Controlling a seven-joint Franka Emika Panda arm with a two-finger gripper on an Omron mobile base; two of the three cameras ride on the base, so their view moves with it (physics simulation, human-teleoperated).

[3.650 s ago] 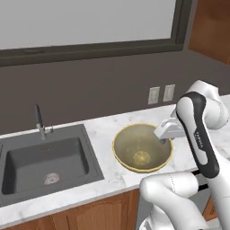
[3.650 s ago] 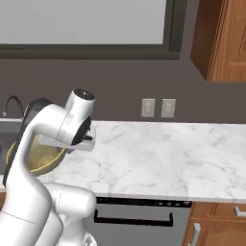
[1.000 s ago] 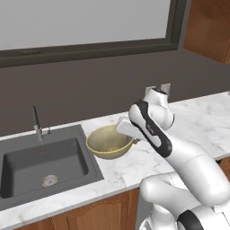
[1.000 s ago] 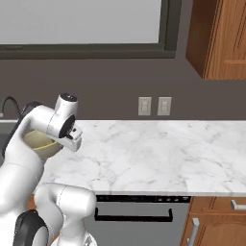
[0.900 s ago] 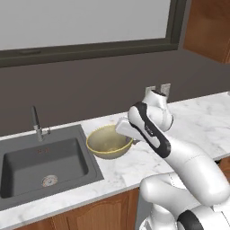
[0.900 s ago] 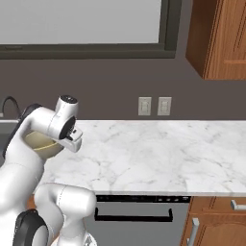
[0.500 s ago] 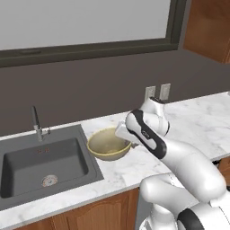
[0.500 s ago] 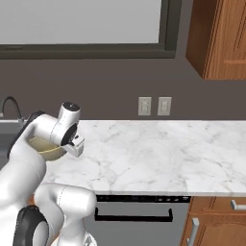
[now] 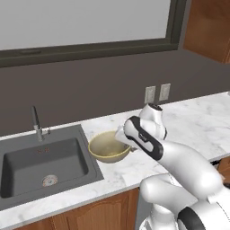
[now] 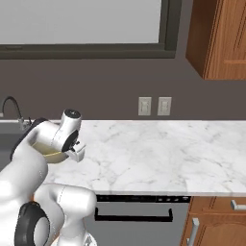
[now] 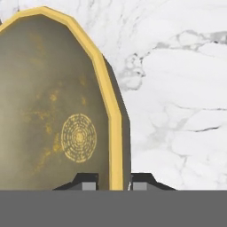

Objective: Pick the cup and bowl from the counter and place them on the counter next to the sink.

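Note:
The olive-tan bowl (image 9: 107,147) with its yellowish rim is low over the white marble counter (image 9: 193,117), just right of the dark sink (image 9: 45,164). I cannot tell whether it touches the top. My gripper (image 9: 123,136) is shut on the bowl's right rim. In the hand view one fingertip stands inside the bowl (image 11: 57,111) and one outside, with the gripper (image 11: 115,181) pinching the rim. In the right base view the bowl (image 10: 50,153) peeks out behind my arm, beside the gripper (image 10: 72,149). The cup is out of view.
A slim faucet (image 9: 36,124) stands behind the sink basin. Two wall outlets (image 9: 157,93) sit on the dark backsplash. Open marble counter (image 10: 158,153) stretches right of the bowl. Wooden cabinets run below the counter, and a wall cabinet (image 10: 218,38) hangs at the upper right.
The bowl, still in my grip, has sunk a little and edged nearer to the sink's right edge. My arm has folded lower over the counter.

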